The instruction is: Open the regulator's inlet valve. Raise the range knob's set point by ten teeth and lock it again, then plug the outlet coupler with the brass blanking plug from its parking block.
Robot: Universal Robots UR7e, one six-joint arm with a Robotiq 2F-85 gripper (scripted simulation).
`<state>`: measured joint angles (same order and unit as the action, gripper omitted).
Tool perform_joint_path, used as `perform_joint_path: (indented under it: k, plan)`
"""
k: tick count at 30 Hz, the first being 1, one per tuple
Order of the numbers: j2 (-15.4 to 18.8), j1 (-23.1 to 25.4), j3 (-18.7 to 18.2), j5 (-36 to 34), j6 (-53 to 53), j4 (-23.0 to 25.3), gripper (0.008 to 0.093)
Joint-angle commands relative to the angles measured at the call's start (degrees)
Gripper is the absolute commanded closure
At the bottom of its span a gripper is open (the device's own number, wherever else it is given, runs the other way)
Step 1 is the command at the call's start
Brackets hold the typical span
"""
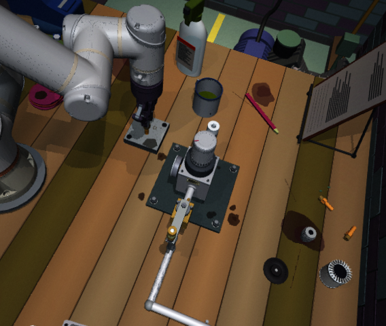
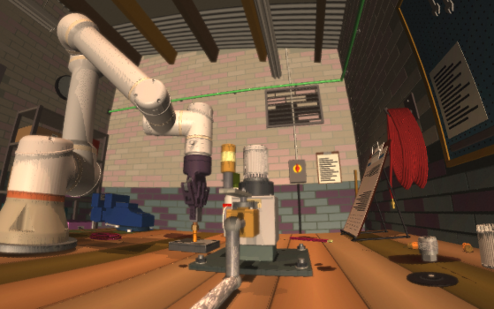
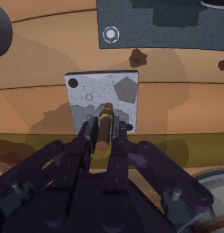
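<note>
The brass blanking plug (image 3: 104, 127) stands upright in the grey parking block (image 1: 146, 133), and my gripper (image 3: 103, 131) is closed on its stem from above. The block (image 3: 102, 99) lies on the bench just left of and behind the regulator (image 1: 196, 165). The regulator sits on a dark base plate, with its grey range knob (image 1: 203, 144) on top bearing a red mark. The inlet valve lever (image 1: 179, 217) with a brass end lies in line with the pipe (image 1: 161, 273) in front. The outlet coupler (image 1: 213, 127) stands behind the knob.
The clipboard stand (image 1: 355, 87) is at the right edge. A spray bottle (image 1: 190, 42) and a grey cup (image 1: 207, 97) stand behind the regulator, with a red pencil (image 1: 262, 113) beside them. Gears, a black disc (image 1: 275, 270) and orange bolts lie at the right.
</note>
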<state>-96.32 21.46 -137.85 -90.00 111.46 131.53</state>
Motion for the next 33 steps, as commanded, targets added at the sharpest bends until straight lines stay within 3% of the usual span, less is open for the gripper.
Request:
perform_joint_path:
  k: [1, 8, 16, 31, 33]
  plan:
    - [-0.02, 0.0, 0.02, 0.0, 0.0, 0.03, 0.0794]
    - [-0.01, 0.0, 0.02, 0.0, 0.0, 0.02, 0.0934]
    - [-0.01, 0.0, 0.01, 0.01, 0.0, 0.01, 0.0934]
    - [-0.01, 0.0, 0.02, 0.0, 0.0, 0.02, 0.0639]
    - [-0.01, 0.0, 0.02, 0.0, 0.0, 0.02, 0.0634]
